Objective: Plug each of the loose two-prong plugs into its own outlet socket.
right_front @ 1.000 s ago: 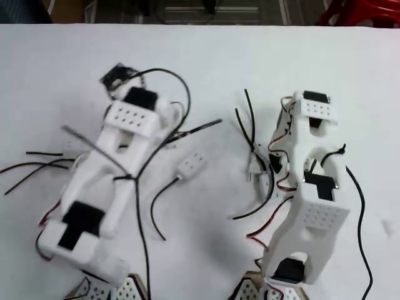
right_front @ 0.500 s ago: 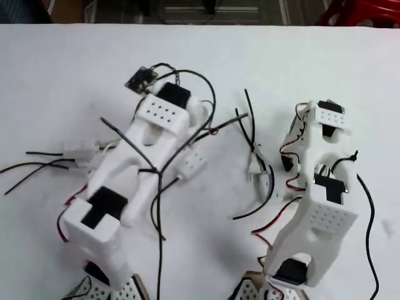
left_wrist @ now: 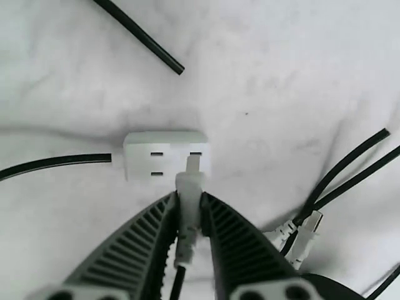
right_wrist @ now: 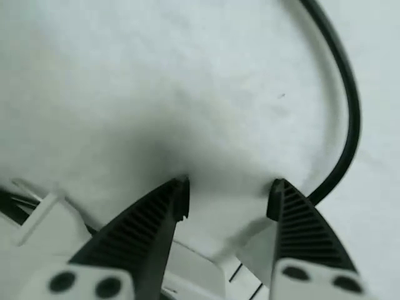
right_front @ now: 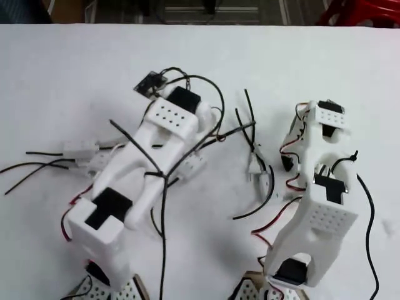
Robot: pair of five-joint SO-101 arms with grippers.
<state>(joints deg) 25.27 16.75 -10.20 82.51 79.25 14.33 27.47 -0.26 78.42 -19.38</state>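
My left gripper (left_wrist: 190, 199) is shut on a white two-prong plug (left_wrist: 189, 186). The plug's prong tip touches the face of a white outlet socket (left_wrist: 165, 154) lying flat on the table. From above, that socket (right_front: 192, 165) peeks out from under the left arm. A second socket (right_front: 79, 149) with black leads lies farther left. Two loose white plugs (right_front: 256, 169) on black cables lie between the arms. My right gripper (right_wrist: 229, 187) hangs open just above bare table, with a black cable (right_wrist: 347, 119) curving past one finger.
The white table (right_front: 262, 56) extends far behind the arms. Black leads (right_front: 37, 165) trail off the left side. The right arm (right_front: 315, 212) stands folded at the right. Loose black wire ends (right_front: 247, 115) lie mid-table.
The left arm swung right across the table, bringing its held plug over to the middle socket. The right arm shifted slightly right, then stayed still.
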